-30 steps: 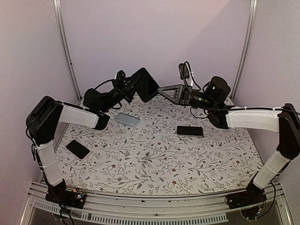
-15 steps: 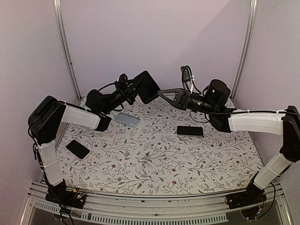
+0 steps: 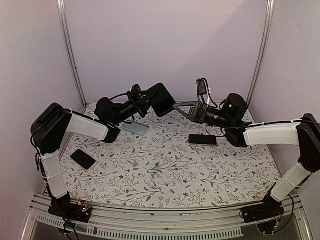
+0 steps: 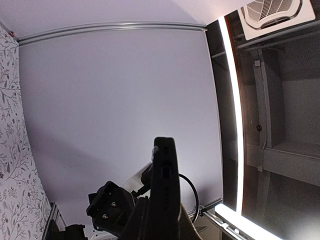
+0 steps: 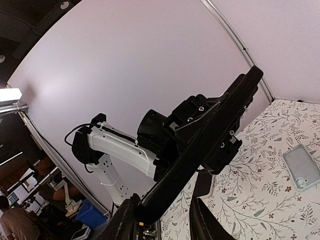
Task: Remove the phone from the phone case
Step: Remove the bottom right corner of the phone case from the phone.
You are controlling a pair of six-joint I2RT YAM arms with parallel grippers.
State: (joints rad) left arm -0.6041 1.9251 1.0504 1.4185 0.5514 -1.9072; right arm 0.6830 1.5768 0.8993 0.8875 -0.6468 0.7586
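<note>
The left end effector is pressed together on the black phone case and holds it in the air at the upper centre of the top view, above the far part of the desk. Whether the phone sits inside, I cannot tell. The right end effector has its fingers a little spread, one on each side of the case's right edge. On the desk lie a pale grey case, its content not clear, a black phone right of centre, and a second black phone at the left.
</note>
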